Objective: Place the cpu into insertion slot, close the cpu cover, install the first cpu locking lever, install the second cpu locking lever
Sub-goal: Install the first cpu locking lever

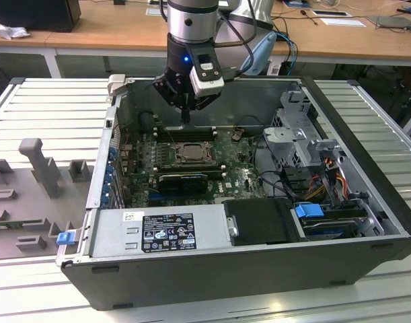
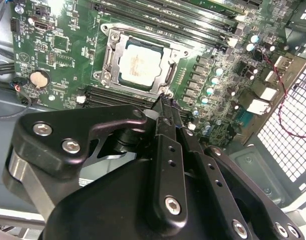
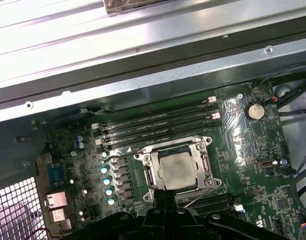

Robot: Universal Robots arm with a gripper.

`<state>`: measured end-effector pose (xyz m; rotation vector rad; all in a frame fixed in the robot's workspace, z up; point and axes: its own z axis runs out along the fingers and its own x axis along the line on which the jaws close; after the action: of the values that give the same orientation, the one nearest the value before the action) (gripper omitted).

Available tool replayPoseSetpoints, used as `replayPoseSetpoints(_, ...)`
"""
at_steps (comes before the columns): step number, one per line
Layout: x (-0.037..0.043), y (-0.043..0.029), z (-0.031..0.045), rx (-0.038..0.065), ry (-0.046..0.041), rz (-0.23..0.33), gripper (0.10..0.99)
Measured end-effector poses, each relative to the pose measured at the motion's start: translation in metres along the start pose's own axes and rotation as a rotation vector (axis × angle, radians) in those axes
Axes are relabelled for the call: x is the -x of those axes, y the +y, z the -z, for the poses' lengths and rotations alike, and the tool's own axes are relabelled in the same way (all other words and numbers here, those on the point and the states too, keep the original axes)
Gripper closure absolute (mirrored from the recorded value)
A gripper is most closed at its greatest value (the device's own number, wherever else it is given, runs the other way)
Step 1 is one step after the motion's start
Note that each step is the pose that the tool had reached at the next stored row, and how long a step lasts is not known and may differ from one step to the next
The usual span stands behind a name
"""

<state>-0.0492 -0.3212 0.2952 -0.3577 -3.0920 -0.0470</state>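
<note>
Wooden desks (image 1: 111, 27) behind; open computer case (image 1: 259, 272) on slatted metal table (image 1: 50, 94). Chip (image 2: 140, 65) sits in socket, cover (image 2: 108, 57) down around it (levers latched or not: cannot tell). Claw (image 2: 165, 102) clenched, empty, tips near socket corner beside memory slots (image 2: 112, 97). Risk: descent off lever line, tips scrape board (image 2: 67, 45) or capacitors (image 2: 213, 80); pressing badly seated cover could bend socket pins.

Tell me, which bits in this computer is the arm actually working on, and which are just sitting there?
Job in hand:
- the gripper, tips beside the cpu cover
- the cpu, framed by that cover

Just lying about:
- memory slots
- coin battery
- power supply
- grey holders outside the case
</note>
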Motion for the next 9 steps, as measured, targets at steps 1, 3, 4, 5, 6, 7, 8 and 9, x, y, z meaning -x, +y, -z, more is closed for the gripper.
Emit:
replayPoseSetpoints(1, -0.0013, -0.0004, -0.0008, 0.000, -0.0007, 0.000, 0.980)
replayPoseSetpoints(3, -0.0027, -0.0008, -0.0031, 0.000, -0.0028, 0.006, 0.980)
replayPoseSetpoints(4, -0.0027, -0.0008, -0.0035, 0.000, -0.0031, 0.014, 0.980)
replayPoseSetpoints(5, -0.0027, -0.0008, -0.0041, 0.000, -0.0035, 0.036, 0.980)
replayPoseSetpoints(6, -0.0027, -0.0008, -0.0045, -0.001, -0.0037, 0.051, 0.980)
replayPoseSetpoints(7, -0.0027, -0.0008, -0.0049, -0.001, -0.0040, 0.068, 0.980)
replayPoseSetpoints(8, -0.0027, -0.0009, -0.0057, -0.001, -0.0050, 0.098, 0.980)
replayPoseSetpoints(9, -0.0027, -0.0009, -0.0065, -0.002, -0.0054, 0.117, 0.980)
